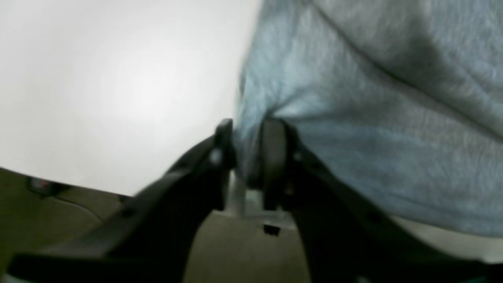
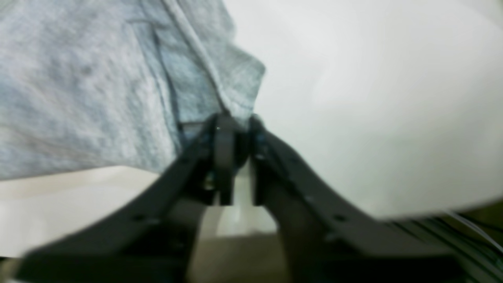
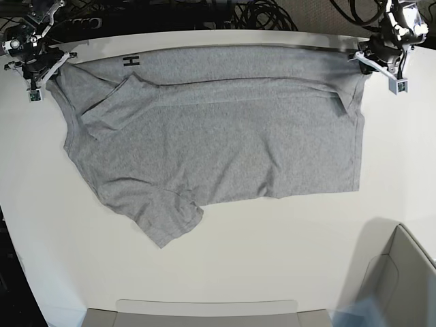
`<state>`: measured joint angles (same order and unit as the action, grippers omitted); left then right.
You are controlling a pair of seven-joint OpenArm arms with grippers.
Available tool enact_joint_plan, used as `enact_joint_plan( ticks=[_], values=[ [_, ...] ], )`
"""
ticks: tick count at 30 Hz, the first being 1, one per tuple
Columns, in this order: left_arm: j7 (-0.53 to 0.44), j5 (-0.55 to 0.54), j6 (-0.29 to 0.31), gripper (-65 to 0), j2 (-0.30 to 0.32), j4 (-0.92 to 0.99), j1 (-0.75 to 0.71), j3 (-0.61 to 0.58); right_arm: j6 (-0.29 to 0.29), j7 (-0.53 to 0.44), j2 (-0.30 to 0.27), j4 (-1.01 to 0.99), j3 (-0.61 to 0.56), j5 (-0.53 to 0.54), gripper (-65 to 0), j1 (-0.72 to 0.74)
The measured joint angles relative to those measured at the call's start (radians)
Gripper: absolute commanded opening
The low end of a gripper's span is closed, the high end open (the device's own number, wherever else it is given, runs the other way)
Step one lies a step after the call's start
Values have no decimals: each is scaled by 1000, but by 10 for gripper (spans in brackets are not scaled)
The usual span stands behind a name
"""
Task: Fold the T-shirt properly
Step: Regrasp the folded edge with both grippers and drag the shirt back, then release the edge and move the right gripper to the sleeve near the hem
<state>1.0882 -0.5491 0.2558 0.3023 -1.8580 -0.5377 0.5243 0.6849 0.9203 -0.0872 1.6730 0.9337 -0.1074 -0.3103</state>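
Observation:
The heather-grey T-shirt (image 3: 218, 136) lies spread across the white table (image 3: 272, 259), partly folded, with black letters (image 3: 131, 61) showing at its far left edge. My left gripper (image 3: 364, 58) is shut on the shirt's far right corner; in the left wrist view the fingers (image 1: 247, 145) pinch grey cloth (image 1: 353, 137). My right gripper (image 3: 56, 63) is shut on the far left corner; in the right wrist view the jaws (image 2: 235, 137) clamp a hemmed edge (image 2: 220, 78). Both corners are held at the table's far edge.
A sleeve (image 3: 160, 218) sticks out at the near left of the shirt. Cables (image 3: 259, 13) lie behind the table's far edge. A grey bin (image 3: 402, 279) stands at the near right, and a tray edge (image 3: 204, 313) runs along the near side.

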Motion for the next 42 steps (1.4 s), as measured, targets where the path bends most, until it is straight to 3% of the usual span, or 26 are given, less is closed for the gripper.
enact_joint_plan(
  ticks=[2, 6, 17, 20, 25, 33, 38, 42],
  values=[
    [-12, 0, -1, -451, 0, -32, -14, 0, 2, 37, 32, 52, 0, -60, -409, -3],
    [-8, 2, -5, -455, 0, -72, -24, 0, 2, 92, 81, 127, 0, -84, -385, -15],
    [53, 3, -5, -456, 0, -102, -19, 5, 2, 108, 85, 239, 33, -141, -385, -13],
    [60, 3, -5, -456, 0, -135, -19, 6, 2, 119, 85, 255, 91, -210, -385, 46],
    [56, 3, -4, -464, -1, -147, 0, 6, 2, 111, 76, 299, 121, -210, -385, 154],
    [84, 0, -5, -577, -17, -152, 287, -90, 2, 109, 76, 277, -237, -220, -386, 367],
    [199, 5, -8, -586, -21, -152, 410, -156, 2, 116, 64, 30, -470, -225, -386, 521],
    [201, 3, -7, -586, -53, -151, 426, -165, 2, -52, 51, -250, -602, -213, -386, 629]
  ],
)
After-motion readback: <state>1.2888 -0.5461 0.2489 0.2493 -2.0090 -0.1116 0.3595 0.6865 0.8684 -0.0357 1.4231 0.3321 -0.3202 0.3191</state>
